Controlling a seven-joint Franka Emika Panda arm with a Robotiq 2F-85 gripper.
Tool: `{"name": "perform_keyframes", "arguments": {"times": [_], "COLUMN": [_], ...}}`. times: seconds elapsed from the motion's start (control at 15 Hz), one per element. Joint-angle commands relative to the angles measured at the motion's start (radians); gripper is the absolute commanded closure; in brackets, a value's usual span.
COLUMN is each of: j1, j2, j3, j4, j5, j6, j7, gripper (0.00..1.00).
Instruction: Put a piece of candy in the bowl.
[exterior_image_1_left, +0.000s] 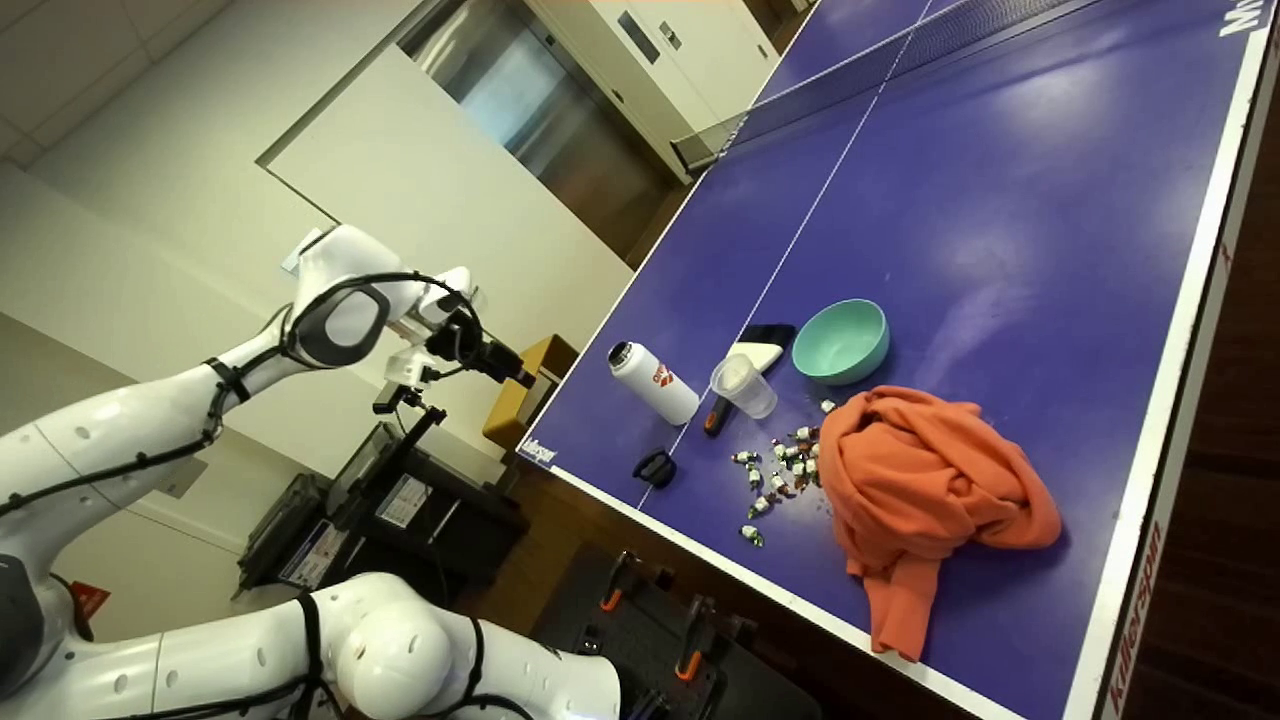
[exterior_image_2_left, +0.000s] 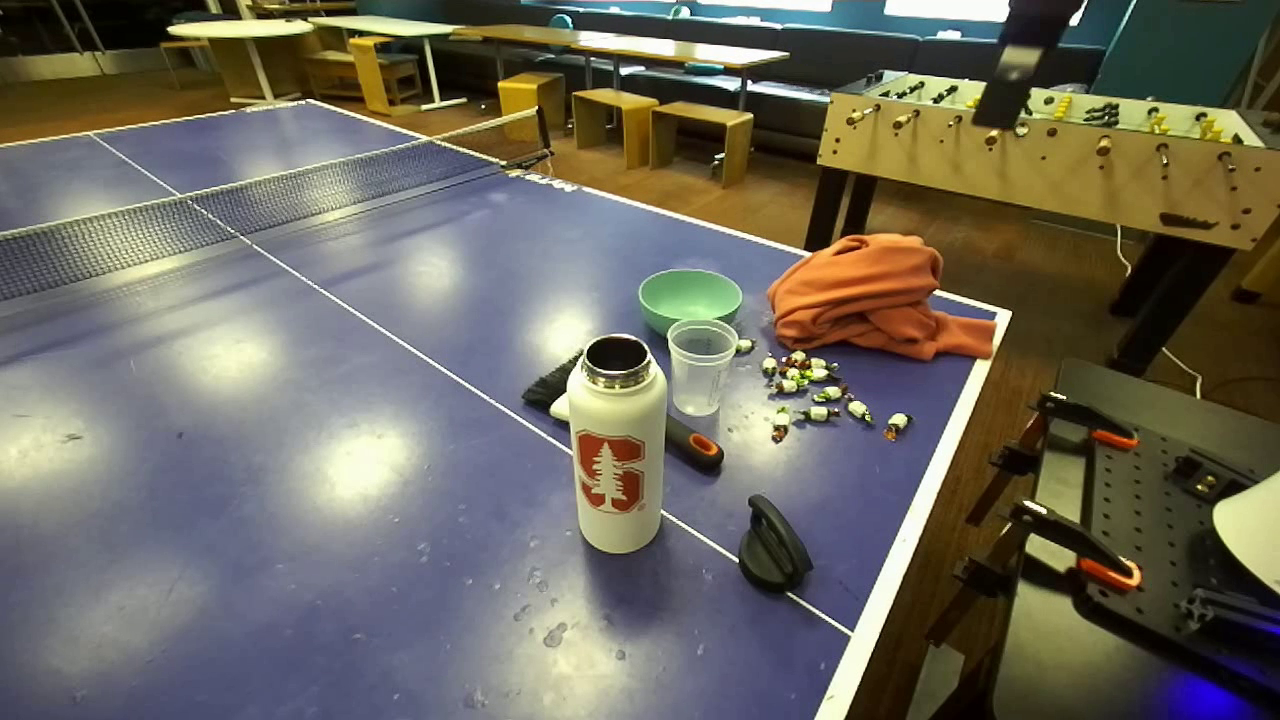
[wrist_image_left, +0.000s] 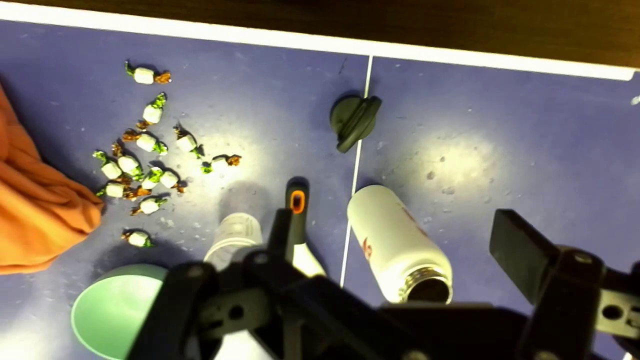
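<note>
In wrist view, claw (wrist_image_left: 395, 229) partly hides bowl (wrist_image_left: 111, 312); some candies (wrist_image_left: 128, 164) seemingly overlap.

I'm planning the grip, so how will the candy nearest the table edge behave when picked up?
That candy is small, so probably light. Its twisted wrapper ends would likely crumple if pinched; the blocky white middle seems the firmer hold. It lies apart from the other candies, so lifting it probably won't drag them.
</note>
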Motion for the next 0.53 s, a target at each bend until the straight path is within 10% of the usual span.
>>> {"name": "perform_keyframes", "arguments": {"times": [0.0,0.47], "j1": [-0.059,-0.065], "j2": [0.029,0.152], "j3": [0.027,-0.002], "j4": [-0.159,-0.273], "j5": [-0.066,-0.094], "j6": [0.25,0.423], "j7": [0.098,0.191], "gripper": [0.0,0.0]}}
